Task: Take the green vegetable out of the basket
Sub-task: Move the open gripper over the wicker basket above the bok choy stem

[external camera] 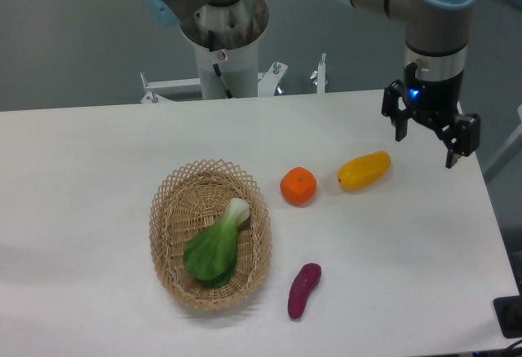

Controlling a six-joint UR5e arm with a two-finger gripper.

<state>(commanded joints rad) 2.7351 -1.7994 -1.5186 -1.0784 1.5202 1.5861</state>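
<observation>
Inside the basket lies the green vegetable; well apart, the hand seemingly open.

Green vegetable: bok-choy-like toy, broad dark green leaves, short white stem. Lies flat inside the basket, stem pointing toward the far right rim, leaves toward the near side. Basket: oval, shallow, tan wicker, openwork lattice rim, resting upright on the white table.

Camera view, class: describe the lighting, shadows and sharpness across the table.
In the camera view, light is soft and even; the white table shows no harsh glare. The wicker basket and purple eggplant toy cast only faint shadows. The green vegetable looks sharp; the open pincer is slightly soft.
</observation>
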